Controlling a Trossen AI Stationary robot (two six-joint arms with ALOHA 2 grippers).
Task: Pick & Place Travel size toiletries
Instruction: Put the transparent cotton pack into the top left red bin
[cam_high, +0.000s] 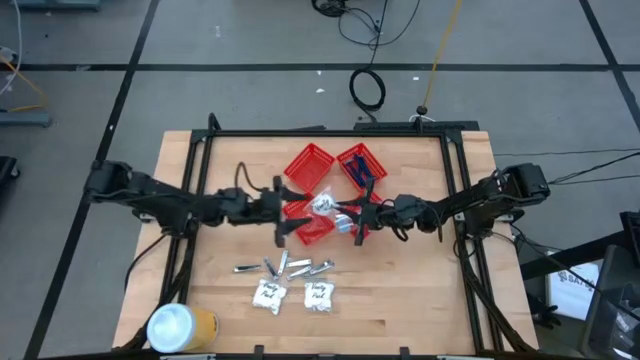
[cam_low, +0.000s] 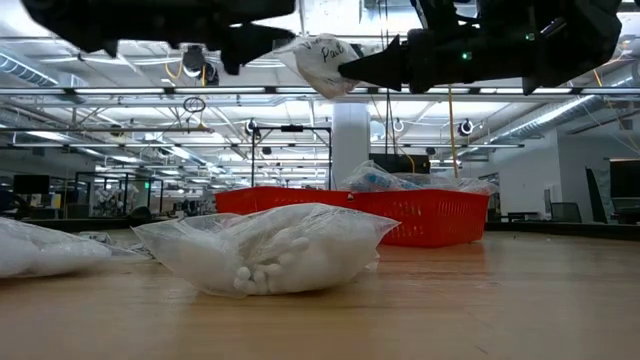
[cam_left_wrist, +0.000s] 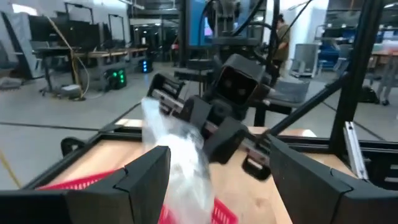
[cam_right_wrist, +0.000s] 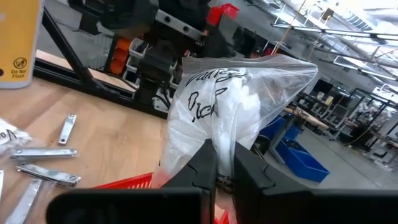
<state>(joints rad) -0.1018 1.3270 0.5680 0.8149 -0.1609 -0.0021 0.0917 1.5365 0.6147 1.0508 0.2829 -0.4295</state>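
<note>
Clear bag of toiletries (cam_high: 322, 205) hanging over red baskets (cam_high: 309, 166), pinched by right tool (cam_high: 345, 212); left tool (cam_high: 285, 212) just beside, spread wide. Seen from right wrist: fingers clamped on bag's lower edge, long axis upright.

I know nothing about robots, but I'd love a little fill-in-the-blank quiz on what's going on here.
1. The right gripper is shut on a clear plastic ____ of white items, held above the table.
2. The left gripper has its fingers ____, close to that held item.
3. The baskets on the table are ____ in colour.
4. The can near the table's corner is yellow with a ____ lid.

Missing words: bag; open; red; white
</note>
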